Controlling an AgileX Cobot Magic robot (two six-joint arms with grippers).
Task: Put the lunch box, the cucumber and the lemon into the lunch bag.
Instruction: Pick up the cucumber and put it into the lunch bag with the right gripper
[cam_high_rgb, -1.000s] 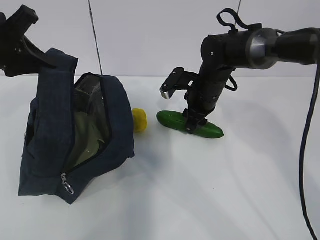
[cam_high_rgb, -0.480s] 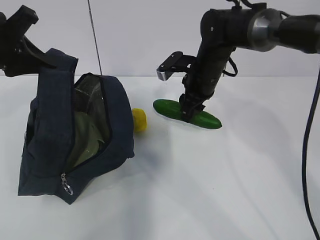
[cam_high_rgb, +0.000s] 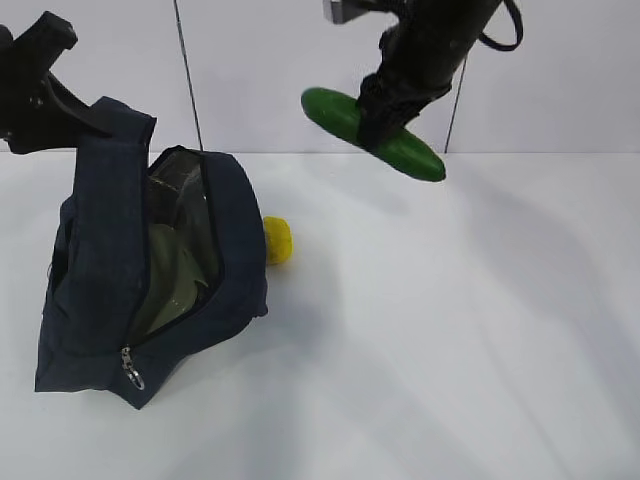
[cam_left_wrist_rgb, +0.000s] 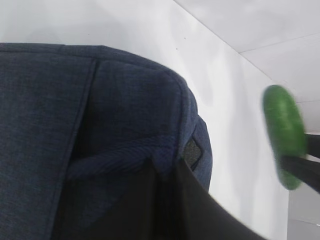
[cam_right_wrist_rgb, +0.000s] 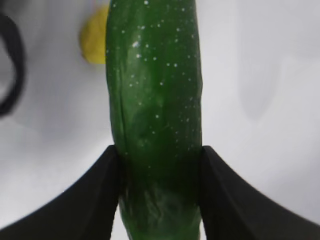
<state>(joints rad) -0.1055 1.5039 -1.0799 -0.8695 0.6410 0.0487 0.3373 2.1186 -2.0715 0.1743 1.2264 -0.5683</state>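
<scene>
Both arms raised — right gripper (cam_high_rgb: 385, 110) clamps cucumber (cam_high_rgb: 372, 133) aloft, tilted.

Bright, even light from overhead w/ soft faint shadows on my white table (cam_high_rgb: 420, 330). Exterior view sharp, no glare. Left wrist view: cucumber (cam_left_wrist_rgb: 285, 135) motion-blurred at right edge. Right wrist view: cucumber crisp up close, lemon (cam_right_wrist_rgb: 95, 35) behind it out of focus.
</scene>
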